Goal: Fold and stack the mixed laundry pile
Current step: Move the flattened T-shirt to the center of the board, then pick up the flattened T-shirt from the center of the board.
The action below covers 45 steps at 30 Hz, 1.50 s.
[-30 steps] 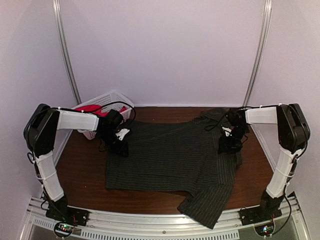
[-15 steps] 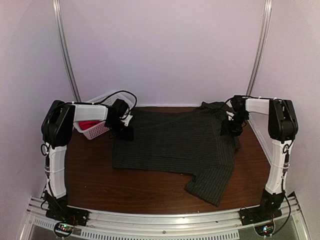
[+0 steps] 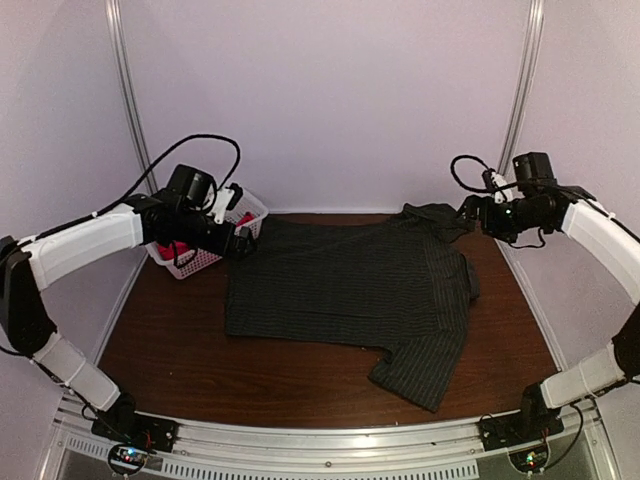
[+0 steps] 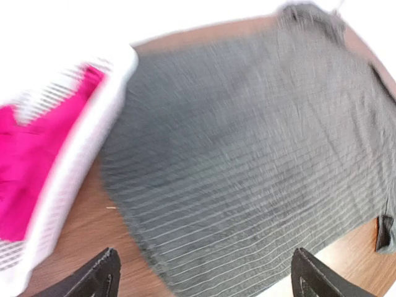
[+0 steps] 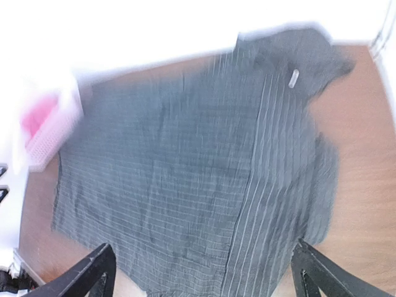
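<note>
Two garments make up the pile. The charcoal pinstriped shirt [image 3: 350,290] is spread nearly flat on the table [image 3: 170,350], with its collar [image 3: 435,215] toward the far right. The red-pink T-shirt [image 4: 25,161] is bunched inside the white lattice basket [image 4: 83,151] at the far left. The left gripper [image 3: 238,238] is held above the shirt's far left corner, just beside the basket, and the right gripper [image 3: 468,210] above the collar. Both sets of jaws are spread wide and nothing is held.

Folding appears to be the step due. It would best be begun with the sleeve [image 3: 420,375] trailing toward the near edge, which should be laid inward over the body first. Matching edges should then be pinched by both grippers together and carried over at one height, so that the cloth is neither dragged nor creased. The T-shirt is best left until the shirt is finished.
</note>
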Motion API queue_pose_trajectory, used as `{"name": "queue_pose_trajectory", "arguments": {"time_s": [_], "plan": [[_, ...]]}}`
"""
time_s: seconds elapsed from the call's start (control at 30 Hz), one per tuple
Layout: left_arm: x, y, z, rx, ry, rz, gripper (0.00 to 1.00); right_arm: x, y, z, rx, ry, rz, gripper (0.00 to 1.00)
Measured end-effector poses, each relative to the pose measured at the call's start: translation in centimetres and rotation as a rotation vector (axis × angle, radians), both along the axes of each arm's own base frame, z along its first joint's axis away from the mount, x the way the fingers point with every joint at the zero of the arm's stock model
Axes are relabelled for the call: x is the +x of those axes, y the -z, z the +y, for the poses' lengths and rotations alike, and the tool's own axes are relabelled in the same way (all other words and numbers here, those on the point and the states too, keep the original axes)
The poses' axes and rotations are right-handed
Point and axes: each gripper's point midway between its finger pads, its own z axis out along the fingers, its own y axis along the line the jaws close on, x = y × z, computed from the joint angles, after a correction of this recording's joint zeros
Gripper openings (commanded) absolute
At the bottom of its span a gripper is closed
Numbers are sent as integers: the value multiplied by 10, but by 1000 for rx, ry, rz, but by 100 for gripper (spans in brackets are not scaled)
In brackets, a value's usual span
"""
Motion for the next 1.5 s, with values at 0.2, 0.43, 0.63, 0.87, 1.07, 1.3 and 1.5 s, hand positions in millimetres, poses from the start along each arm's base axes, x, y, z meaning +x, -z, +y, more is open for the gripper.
{"name": "queue_pose_trajectory", "arguments": {"time_s": [0.2, 0.43, 0.63, 0.87, 1.07, 1.3, 1.5], "plan": [[-6, -64, 42, -19, -187, -184, 98, -19, -78, -49, -18, 245, -324, 94], [-30, -42, 46, -86, -196, -64, 98, -34, -29, -20, 167, 200, -105, 87], [-106, 41, 53, -199, -216, 193, 98, -158, 100, 25, 369, 192, 368, 79], [-126, 71, 37, -210, -233, 311, 94, -219, 154, 53, 438, 166, 600, 70], [-126, 84, 39, -206, -291, 362, 91, -250, 196, 58, 438, 196, 777, 52], [-126, 91, 42, -212, -332, 370, 90, -262, 215, 63, 464, 195, 827, 42], [-129, 98, 46, -203, -355, 380, 88, -250, 218, 72, 494, 164, 802, 25]]}}
